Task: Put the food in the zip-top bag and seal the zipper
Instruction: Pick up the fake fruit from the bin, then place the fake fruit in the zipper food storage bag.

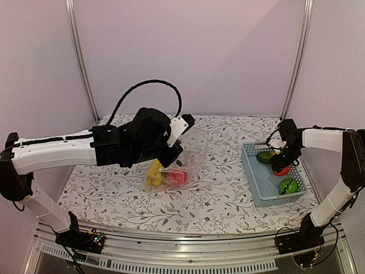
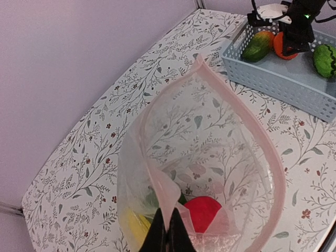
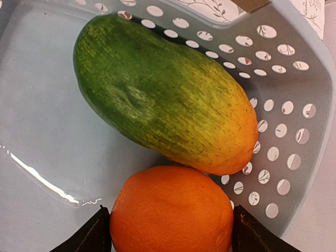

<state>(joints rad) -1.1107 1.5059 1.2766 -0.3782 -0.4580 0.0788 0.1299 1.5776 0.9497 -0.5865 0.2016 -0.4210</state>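
Right claw (image 3: 172, 232) wide, clasping orange (image 3: 171, 207)

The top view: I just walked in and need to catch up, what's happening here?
The left claw pinches the zipper of the zip-top bag, holding its mouth open; the apple and bananas already lie inside. The right claw is down in the blue basket, fingers against both sides of the orange. The mango and striped green ball wait there too.
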